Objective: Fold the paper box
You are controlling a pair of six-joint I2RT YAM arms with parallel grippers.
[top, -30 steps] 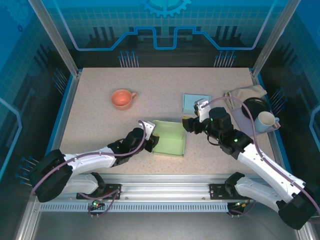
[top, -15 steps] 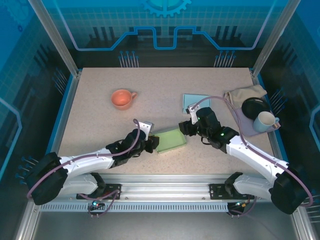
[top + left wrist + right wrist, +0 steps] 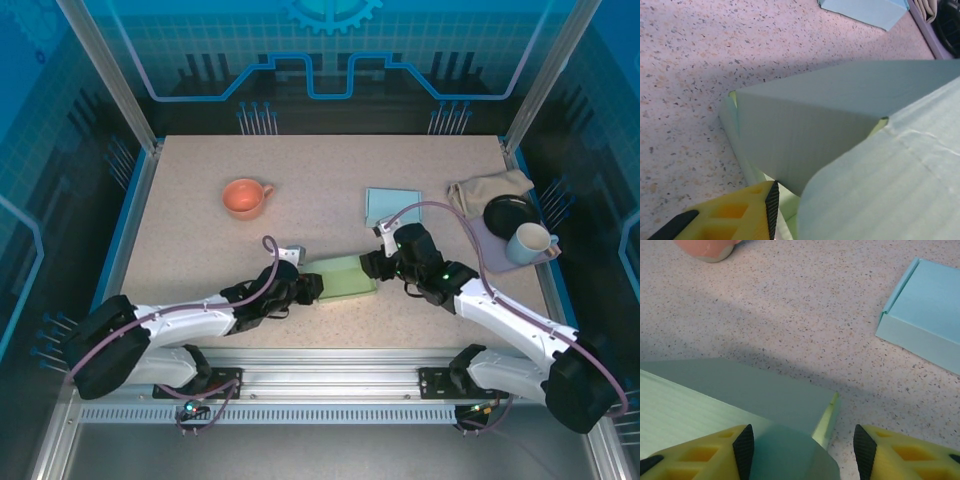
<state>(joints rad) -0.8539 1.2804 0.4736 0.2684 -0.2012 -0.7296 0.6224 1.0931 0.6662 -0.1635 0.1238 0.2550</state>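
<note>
The pale green paper box lies at the table's near middle with its lid not yet folded down over the tray. My left gripper is at the box's left end, shut on its side wall. In the left wrist view one yellow finger's black pad presses the green wall, and a rounded flap hides the other finger. My right gripper is at the box's right end and stands open. A rounded green flap lies between its pads, against the left one, with a gap to the right one.
An orange cup stands at the back left. A light blue folded box lies behind the green one. At the right edge are a beige cloth, a black dish and a mug on a purple mat.
The box's lid is not yet folded down over the tray. My right gripper has moved down to the box's right end and narrowed a little. The left gripper keeps its hold.
</note>
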